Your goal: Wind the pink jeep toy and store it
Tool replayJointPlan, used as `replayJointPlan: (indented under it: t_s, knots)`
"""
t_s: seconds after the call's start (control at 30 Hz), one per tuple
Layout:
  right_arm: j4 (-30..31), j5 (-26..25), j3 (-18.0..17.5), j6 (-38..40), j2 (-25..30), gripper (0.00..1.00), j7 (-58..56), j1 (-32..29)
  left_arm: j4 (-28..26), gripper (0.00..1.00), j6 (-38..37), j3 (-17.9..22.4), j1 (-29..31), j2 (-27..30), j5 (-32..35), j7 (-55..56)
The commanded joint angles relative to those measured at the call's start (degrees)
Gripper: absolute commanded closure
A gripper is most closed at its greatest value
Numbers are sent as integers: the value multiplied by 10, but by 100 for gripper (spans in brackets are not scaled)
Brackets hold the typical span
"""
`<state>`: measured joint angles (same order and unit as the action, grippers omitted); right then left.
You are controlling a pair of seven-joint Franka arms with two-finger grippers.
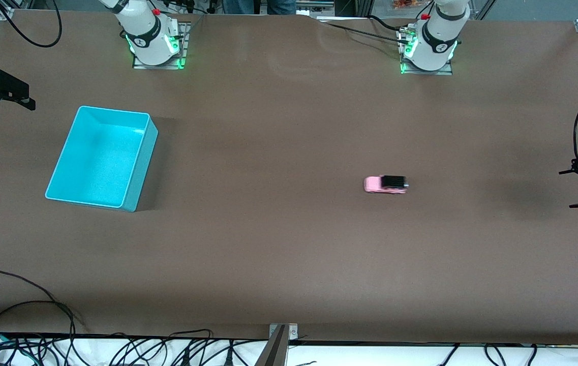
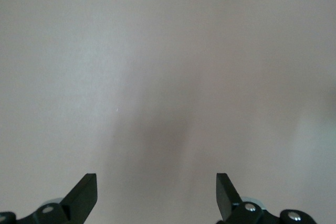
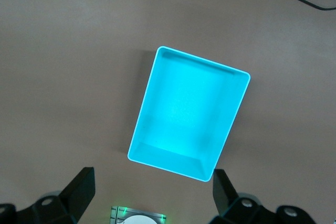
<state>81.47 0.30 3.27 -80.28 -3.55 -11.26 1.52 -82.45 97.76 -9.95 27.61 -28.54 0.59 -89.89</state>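
Observation:
The pink jeep toy (image 1: 386, 184), small and light pink with a black rear roof, stands alone on the brown table toward the left arm's end. My left gripper (image 1: 568, 189) hangs open above the table's edge at that end, well away from the jeep. In the left wrist view the open left gripper (image 2: 156, 190) has only bare table under it. My right gripper (image 1: 6, 104) is up in the air at the right arm's end, open and holding nothing. Seen from the right wrist, the right gripper (image 3: 153, 184) looks down on the empty turquoise bin (image 3: 186, 108).
The turquoise bin (image 1: 98, 162) sits toward the right arm's end of the table. The right arm's base (image 1: 155, 43) and the left arm's base (image 1: 428, 51) stand along the table's back edge. Loose cables (image 1: 39, 310) trail over the table's edge nearest the front camera.

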Motion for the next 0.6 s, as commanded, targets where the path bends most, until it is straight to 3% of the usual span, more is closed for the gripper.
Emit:
replayJointPlan:
  t_s: [0.0,0.33,0.57]
  knots:
    - [-10,1,0,3,-2,0,5,-2,0,0,-39,-39,1,28,7,85]
    - [-10,1,0,3,-2,0,4,-2,30,0,-100,-88,0,45,13,223]
    - [-11,1,0,3,-2,0,4,-3,37,0,-127,-91,-44,76,51,320]
